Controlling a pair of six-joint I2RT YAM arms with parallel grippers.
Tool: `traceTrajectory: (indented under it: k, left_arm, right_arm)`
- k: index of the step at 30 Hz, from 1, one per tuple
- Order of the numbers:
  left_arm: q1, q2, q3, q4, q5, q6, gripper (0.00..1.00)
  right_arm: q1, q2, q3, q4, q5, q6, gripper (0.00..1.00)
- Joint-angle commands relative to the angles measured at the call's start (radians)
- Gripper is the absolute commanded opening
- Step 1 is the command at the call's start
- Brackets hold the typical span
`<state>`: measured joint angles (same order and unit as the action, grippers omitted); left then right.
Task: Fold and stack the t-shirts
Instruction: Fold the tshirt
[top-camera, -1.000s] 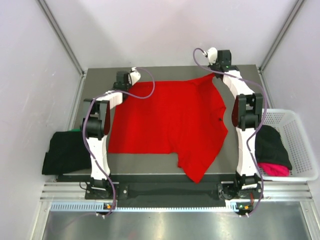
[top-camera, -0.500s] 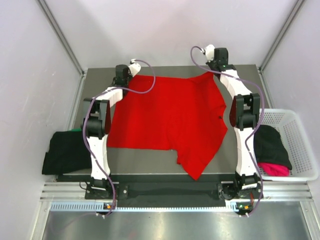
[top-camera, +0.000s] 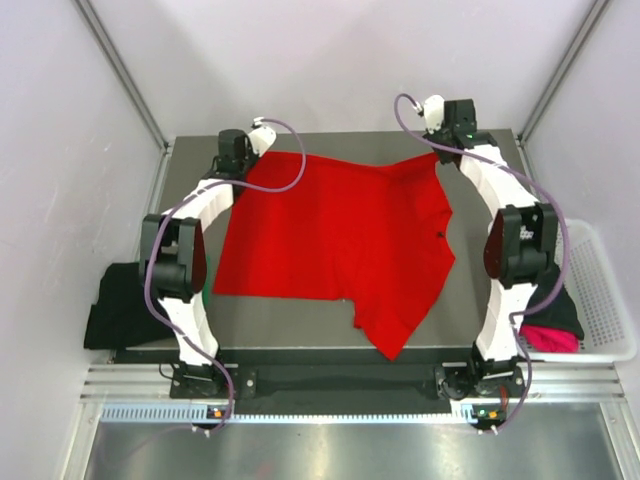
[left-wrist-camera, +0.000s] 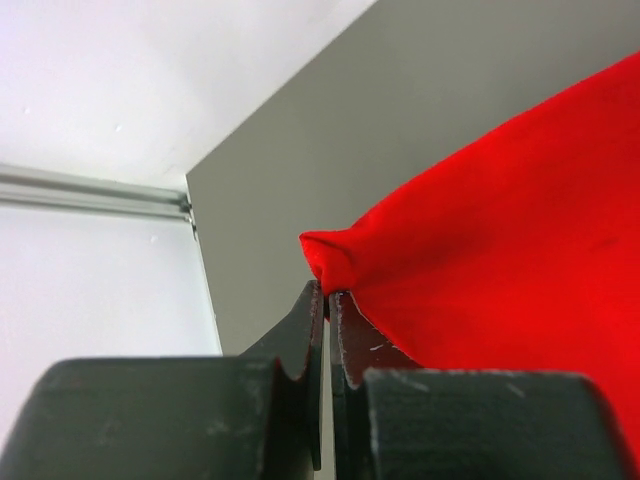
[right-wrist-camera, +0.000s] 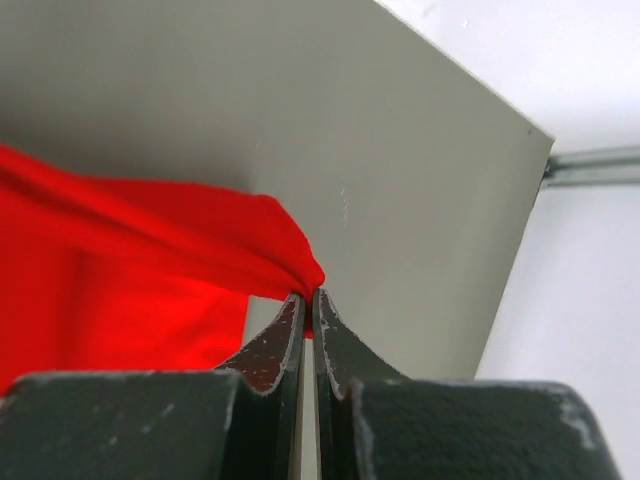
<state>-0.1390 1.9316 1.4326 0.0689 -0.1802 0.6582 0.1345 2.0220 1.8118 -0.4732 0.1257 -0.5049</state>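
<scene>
- Top external view: the red t-shirt (top-camera: 340, 240) lies spread flat on the grey table (top-camera: 290, 325).
- The left gripper (top-camera: 240, 158) pinches tight on its far left corner, and the right gripper (top-camera: 442, 152) on its far right corner.
- The far edge runs side to side between them.
- All the rest of the shirt lies toward the arm bases (so a fold would likely pull that way).
- Each arm has its own corner.

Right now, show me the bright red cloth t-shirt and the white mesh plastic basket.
bright red cloth t-shirt (top-camera: 340, 240): top view, middle of its body.
white mesh plastic basket (top-camera: 601, 290): top view, bare mesh, right side.
</scene>
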Motion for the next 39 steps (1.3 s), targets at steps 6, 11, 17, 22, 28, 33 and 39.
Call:
traceTrajectory:
  k: [6, 11, 17, 22, 28, 33, 39]
  left_arm:
    - [0.001, -0.189, -0.136, -0.021, 0.028, -0.022, 0.0]
    - [0.001, -0.264, -0.199, -0.029, 0.048, -0.023, 0.0]
    - [0.003, -0.31, -0.273, -0.04, 0.053, -0.009, 0.0]
    - [0.003, -0.329, -0.328, -0.038, 0.05, -0.008, 0.0]
    - [0.003, -0.359, -0.406, -0.041, 0.054, -0.025, 0.0]
    - [0.001, -0.347, -0.409, -0.064, 0.045, -0.04, 0.0]
    - [0.003, -0.344, -0.411, -0.086, 0.027, -0.031, 0.0]
  right_arm:
    - [-0.004, -0.267, -0.187, -0.096, -0.077, 0.098, 0.0]
    - [-0.004, -0.38, -0.288, -0.12, -0.096, 0.134, 0.0]
    - [0.005, -0.491, -0.408, -0.151, -0.123, 0.169, 0.0]
    - [0.008, -0.56, -0.493, -0.159, -0.152, 0.178, 0.0]
    - [0.027, -0.631, -0.581, -0.166, -0.19, 0.192, 0.0]
    - [0.042, -0.637, -0.647, -0.139, -0.196, 0.189, 0.0]
    - [0.047, -0.632, -0.651, -0.133, -0.213, 0.197, 0.0]
